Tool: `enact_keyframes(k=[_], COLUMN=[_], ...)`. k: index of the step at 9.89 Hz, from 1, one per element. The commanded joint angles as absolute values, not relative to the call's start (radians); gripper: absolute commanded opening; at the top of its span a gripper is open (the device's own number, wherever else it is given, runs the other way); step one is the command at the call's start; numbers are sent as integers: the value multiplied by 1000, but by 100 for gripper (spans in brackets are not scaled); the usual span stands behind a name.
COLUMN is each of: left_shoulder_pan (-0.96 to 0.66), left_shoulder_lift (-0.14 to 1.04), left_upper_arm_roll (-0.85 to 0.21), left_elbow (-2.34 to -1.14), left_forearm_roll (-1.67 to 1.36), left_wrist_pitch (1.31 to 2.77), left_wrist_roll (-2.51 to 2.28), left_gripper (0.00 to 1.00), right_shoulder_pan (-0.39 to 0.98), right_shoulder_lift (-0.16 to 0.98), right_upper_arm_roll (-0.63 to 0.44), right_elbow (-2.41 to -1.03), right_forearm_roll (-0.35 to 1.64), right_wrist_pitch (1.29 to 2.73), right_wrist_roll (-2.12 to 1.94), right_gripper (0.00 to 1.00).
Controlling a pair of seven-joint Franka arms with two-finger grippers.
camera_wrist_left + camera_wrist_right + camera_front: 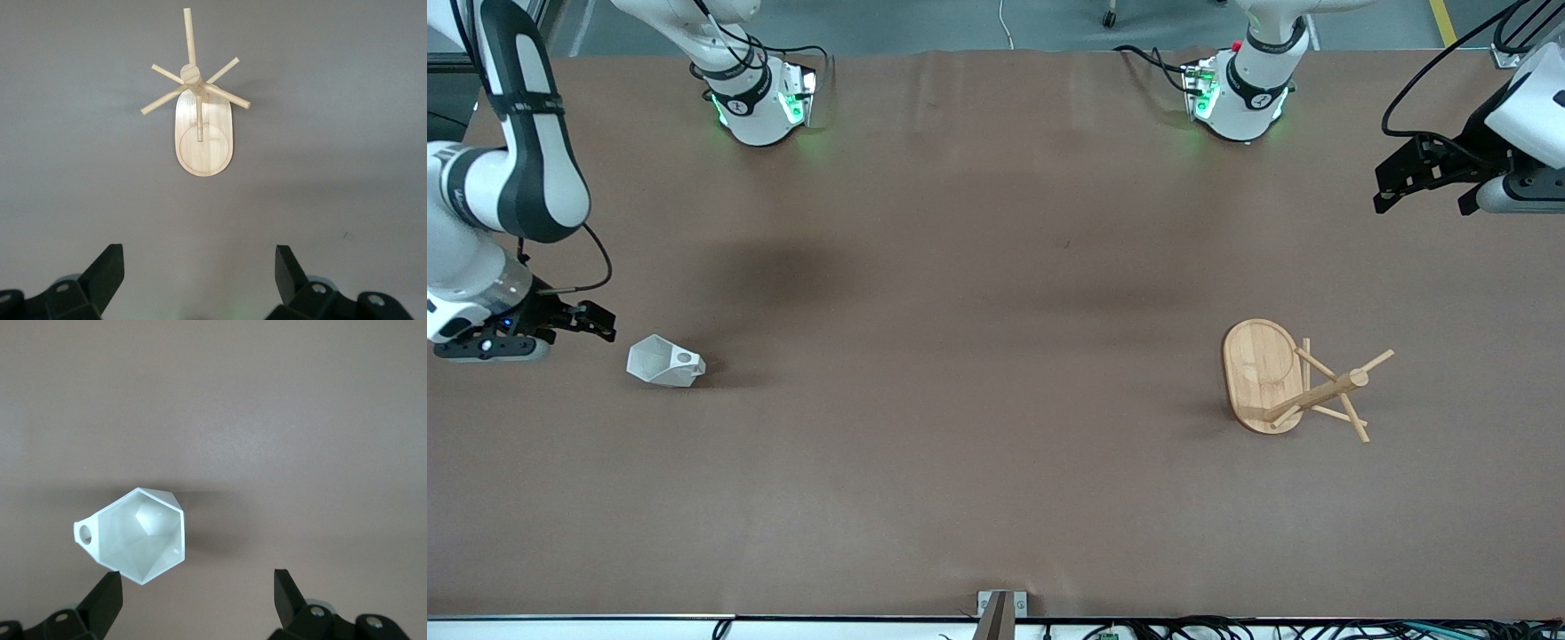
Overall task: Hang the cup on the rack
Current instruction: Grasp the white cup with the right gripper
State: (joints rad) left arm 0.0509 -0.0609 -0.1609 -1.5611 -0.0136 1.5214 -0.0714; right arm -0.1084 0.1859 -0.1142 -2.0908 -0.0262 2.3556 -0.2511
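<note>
Fingers (107,600) spread, cup (137,533) unmarked

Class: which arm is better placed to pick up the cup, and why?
Right. The right gripper hangs open beside the cup, which is in its wrist view. The left gripper, also open, waits at the rack's end of the table, apart from the cup.

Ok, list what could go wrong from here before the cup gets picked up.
1. The cup stands upright, and the open right claw is not centred on it, so closing here could knock it away.
2. Its handle tab's hole is small and the rack's pegs are thin, so threading may miss.
3. The rack stands at the left arm's end of the table, so the carry is long. The left claw waits open.
</note>
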Motion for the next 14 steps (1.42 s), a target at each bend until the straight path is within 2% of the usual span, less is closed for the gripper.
enact_keyframes(k=[1, 4, 6, 8, 9, 10, 11, 12, 14], left_shoulder_pan=[54, 52, 52, 54, 54, 54, 54, 52, 54], left_shoulder_lift=[-48, -48, -48, -48, -48, -48, -48, -48, -48], left_upper_arm_roll=[-166, -167, -166, -166, -166, -166, -166, -166, -166], left_elbow=[-1577, -1577, -1577, -1577, -1577, -1577, -1577, -1577, -1577], left_forearm_roll=[3, 3, 2, 2, 2, 2, 2, 2, 2], left_wrist_pitch=[1525, 1525, 1525, 1525, 1525, 1525, 1525, 1525, 1525], left_wrist_roll=[-61, -61, -61, -61, -61, -60, -60, -60, -60], left_gripper=[100, 100, 100, 100, 100, 100, 100, 100, 100], right_shoulder_pan=[-123, -123, -118, -118, -118, -117, -115, -115, -114], right_shoulder_lift=[236, 323, 354, 365, 367, 367, 365, 365, 359], right_upper_arm_roll=[-103, -100, -98, -87, -81, -80, -80, -80, -80], right_elbow=[-2092, -2088, -2088, -2091, -2091, -2092, -2094, -2094, -2091], right_forearm_roll=[-23, -21, -21, -21, -21, -20, -20, -20, -20], right_wrist_pitch=[2416, 2502, 2503, 2502, 2497, 2496, 2487, 2476, 2471], right_wrist_roll=[-268, -268, -267, -267, -265, -265, -265, -265, -262], right_gripper=[100, 99, 95, 83, 55, 22, 6, 0, 0])
